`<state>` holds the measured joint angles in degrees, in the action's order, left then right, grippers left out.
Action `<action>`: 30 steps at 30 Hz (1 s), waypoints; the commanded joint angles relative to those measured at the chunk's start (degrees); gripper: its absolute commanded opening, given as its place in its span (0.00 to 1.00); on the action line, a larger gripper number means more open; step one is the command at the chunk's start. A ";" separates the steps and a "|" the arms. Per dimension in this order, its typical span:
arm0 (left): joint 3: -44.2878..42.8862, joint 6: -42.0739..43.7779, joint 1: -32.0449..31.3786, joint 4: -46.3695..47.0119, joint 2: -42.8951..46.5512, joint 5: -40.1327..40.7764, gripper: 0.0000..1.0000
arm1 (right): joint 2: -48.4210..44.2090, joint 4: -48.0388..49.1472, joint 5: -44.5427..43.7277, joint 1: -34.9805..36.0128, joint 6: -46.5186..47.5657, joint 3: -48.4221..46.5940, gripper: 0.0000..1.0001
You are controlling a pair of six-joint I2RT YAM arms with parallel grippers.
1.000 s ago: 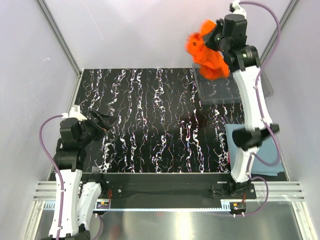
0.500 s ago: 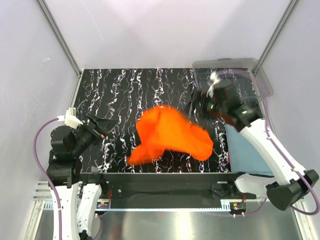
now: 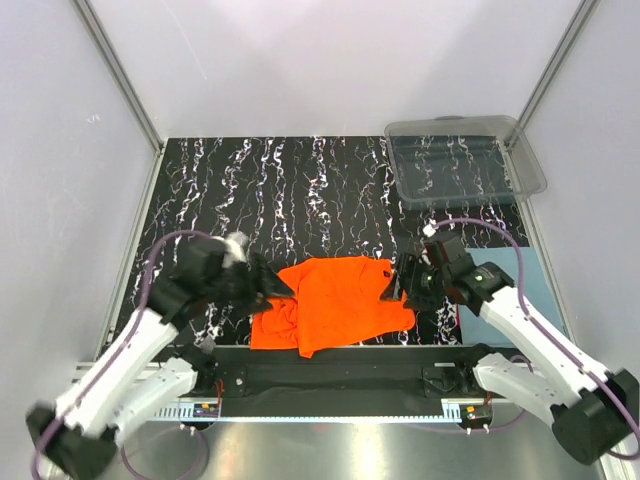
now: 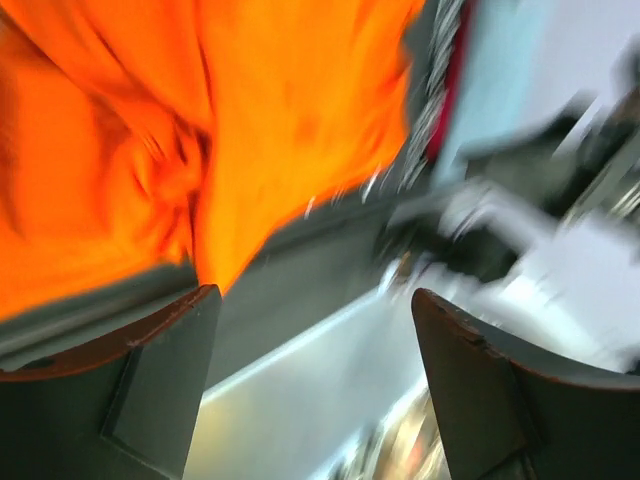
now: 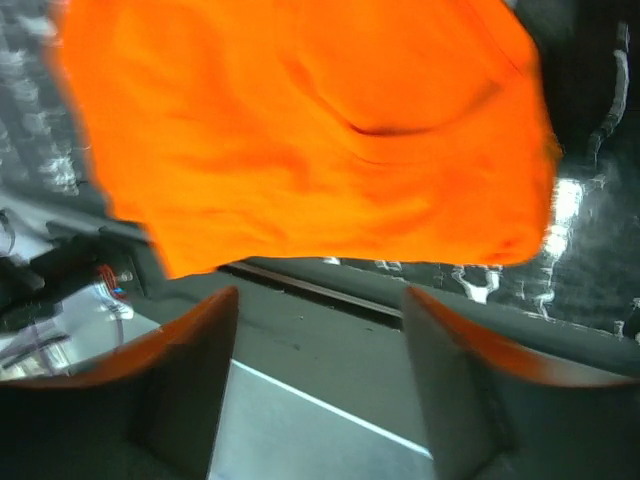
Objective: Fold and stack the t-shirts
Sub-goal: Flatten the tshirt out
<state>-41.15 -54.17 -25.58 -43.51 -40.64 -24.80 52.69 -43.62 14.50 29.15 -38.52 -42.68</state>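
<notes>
Orange t-shirt [image 3: 335,303] no longer airborne

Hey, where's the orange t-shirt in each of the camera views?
Top external: orange t-shirt lies bottom-centre, at the table's near edge.
Left wrist: the shirt fills the upper left, blurred.
Right wrist: the shirt spans the top.
Shared landmark: table's near edge, a dark band just below the shirt everywhere.

Laboratory robot cell: plain white walls [image 3: 300,70] and aluminium posts [image 3: 112,68] enclose a black marbled table [image 3: 300,190]. Two arms [image 3: 520,320] trailing purple cables [image 3: 150,268] are bolted at its near edge.
</notes>
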 commanded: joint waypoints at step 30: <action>-1.83 8.46 -21.09 14.86 -37.94 17.15 0.23 | 28.79 1.16 -11.52 -5.68 0.46 -1.62 0.18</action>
<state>-43.09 -47.40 -48.66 -32.69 -79.88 -7.51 80.62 -44.21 4.34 23.83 -39.62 -41.19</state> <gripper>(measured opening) 0.273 0.224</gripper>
